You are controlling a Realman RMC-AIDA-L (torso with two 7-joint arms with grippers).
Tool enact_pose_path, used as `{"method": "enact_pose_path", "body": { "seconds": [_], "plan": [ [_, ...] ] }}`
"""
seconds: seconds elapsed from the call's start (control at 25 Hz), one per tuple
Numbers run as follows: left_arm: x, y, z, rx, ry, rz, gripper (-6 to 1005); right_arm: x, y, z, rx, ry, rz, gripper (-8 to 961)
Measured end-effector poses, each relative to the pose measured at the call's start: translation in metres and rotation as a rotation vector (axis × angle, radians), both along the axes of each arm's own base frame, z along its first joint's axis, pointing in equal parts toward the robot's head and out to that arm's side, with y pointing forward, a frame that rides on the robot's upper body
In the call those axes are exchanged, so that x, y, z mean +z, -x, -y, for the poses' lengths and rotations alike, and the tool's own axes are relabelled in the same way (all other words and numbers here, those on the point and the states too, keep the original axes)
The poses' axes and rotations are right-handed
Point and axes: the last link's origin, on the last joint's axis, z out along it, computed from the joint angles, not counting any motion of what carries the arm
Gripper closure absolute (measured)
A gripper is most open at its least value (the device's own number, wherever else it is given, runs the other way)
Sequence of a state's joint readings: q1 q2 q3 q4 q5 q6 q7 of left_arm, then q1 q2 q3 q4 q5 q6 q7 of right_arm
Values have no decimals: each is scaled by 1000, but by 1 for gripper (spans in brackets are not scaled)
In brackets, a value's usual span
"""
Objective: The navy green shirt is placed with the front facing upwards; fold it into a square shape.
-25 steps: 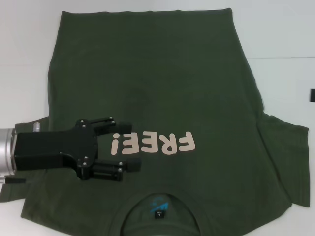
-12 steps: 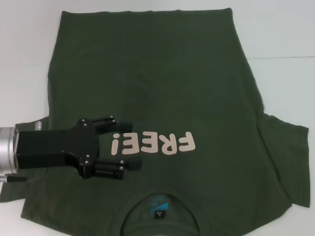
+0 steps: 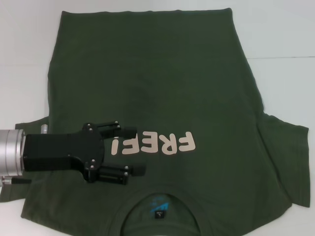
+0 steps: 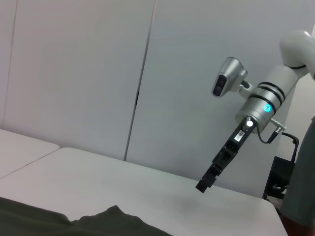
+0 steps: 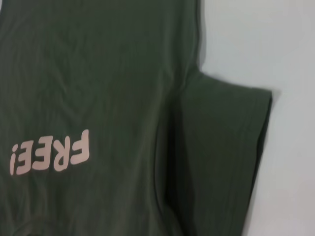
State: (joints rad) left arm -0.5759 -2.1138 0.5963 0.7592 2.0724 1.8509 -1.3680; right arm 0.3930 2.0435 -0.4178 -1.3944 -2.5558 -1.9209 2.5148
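The navy green shirt (image 3: 157, 83) lies flat and face up on the white table (image 3: 24, 59), with pink "FREE" letters (image 3: 165, 143) on the chest and the collar (image 3: 158, 209) at the near edge. My left gripper (image 3: 137, 150) hovers open over the shirt's left chest, its fingertips beside the last letters and nothing between them. In the right wrist view the shirt (image 5: 98, 73) and its spread right sleeve (image 5: 221, 147) show from above. In the left wrist view my right gripper (image 4: 206, 182) hangs in the air above the table, away from the cloth edge (image 4: 98, 223).
The right sleeve (image 3: 285, 157) spreads out over the table at the right. Part of the left sleeve (image 3: 12, 189) shows under my left arm. White table surrounds the shirt at the left, far side and right.
My left gripper has slid a little to the right and toward the collar, staying open. The shirt has not moved.
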Motion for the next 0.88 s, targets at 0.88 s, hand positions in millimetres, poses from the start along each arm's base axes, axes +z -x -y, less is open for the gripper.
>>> {"method": "enact_pose_path", "body": {
  "seconds": [0.88],
  "plan": [
    [-5,5,5,26,6,7,80,-26,-12,-28,-59,129,-10,37]
  ]
}}
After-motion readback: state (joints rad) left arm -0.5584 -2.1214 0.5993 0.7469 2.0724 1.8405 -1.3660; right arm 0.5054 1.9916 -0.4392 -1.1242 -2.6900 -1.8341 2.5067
